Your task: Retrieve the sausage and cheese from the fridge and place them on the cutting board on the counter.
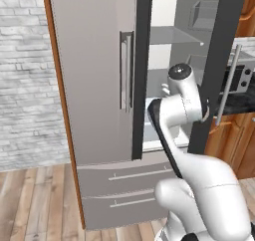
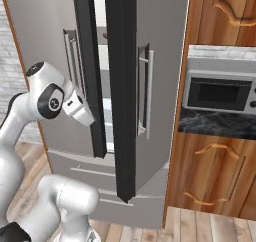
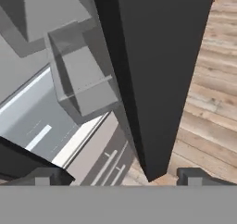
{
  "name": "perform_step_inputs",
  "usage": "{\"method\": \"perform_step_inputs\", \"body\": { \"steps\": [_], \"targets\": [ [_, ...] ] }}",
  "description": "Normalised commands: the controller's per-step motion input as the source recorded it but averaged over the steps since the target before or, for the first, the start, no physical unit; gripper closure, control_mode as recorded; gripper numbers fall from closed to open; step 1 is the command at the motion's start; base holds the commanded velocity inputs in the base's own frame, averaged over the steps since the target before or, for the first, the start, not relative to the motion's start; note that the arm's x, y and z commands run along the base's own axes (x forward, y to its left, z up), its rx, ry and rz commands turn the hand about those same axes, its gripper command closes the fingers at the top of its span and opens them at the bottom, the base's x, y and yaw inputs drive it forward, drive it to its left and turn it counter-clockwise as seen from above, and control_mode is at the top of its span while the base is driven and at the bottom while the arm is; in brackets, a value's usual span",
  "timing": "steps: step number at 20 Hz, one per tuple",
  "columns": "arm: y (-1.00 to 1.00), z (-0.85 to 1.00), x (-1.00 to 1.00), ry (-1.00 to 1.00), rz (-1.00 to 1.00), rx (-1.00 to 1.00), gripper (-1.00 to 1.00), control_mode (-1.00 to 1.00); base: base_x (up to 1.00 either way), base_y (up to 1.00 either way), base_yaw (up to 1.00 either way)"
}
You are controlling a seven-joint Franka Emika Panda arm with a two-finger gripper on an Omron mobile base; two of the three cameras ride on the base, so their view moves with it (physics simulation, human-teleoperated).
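Neither the sausage nor the cheese could be made out; any food sat somewhere on the shelves behind the half-open doors, so the way in lay forward through the gap at the centre of both base views. The fridge (image 1: 99, 85) stood tall and grey-silver, filling the left and middle of the left base view, with a vertical bar handle (image 1: 125, 70) on its left door and two drawers (image 1: 124, 185) below. Its white interior and grey shelves (image 1: 174, 36) showed at the upper middle of that view, a clear bin (image 1: 204, 13) on the inside of the right door.

The right door's dark edge (image 2: 120, 86) ran top to bottom down the middle of the right base view, its long axis upright. In the hand view that same edge (image 3: 148, 70) stood just ahead of the gripper (image 3: 118, 177), between the claw and the shelves, with a clear door bin (image 3: 85, 79) to its left. The claw's fingers were spread wide and held nothing.

The counter (image 2: 215, 123) and a microwave (image 2: 220, 93) lay at the right of the right base view; the wooden floor (image 1: 35, 205) ran below.
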Motion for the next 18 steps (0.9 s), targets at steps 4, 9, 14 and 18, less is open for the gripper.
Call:
{"method": "perform_step_inputs", "body": {
  "steps": [4,9,14,18],
  "targets": [
    [0.28,0.0,0.71,-0.05,-0.2,0.26,-1.0,-1.0,0.0,0.0,0.0],
    [0.17,0.0,0.63,-0.11,-0.32,0.24,-1.0,-1.0,0.0,0.0,0.0],
    [0.01,-0.08,0.48,-0.05,-0.44,0.17,-1.0,-1.0,0.0,0.0,0.0],
    [-0.45,-0.19,0.32,-0.09,-0.31,0.04,-1.0,-1.0,0.0,0.0,0.0]
  ]
}}
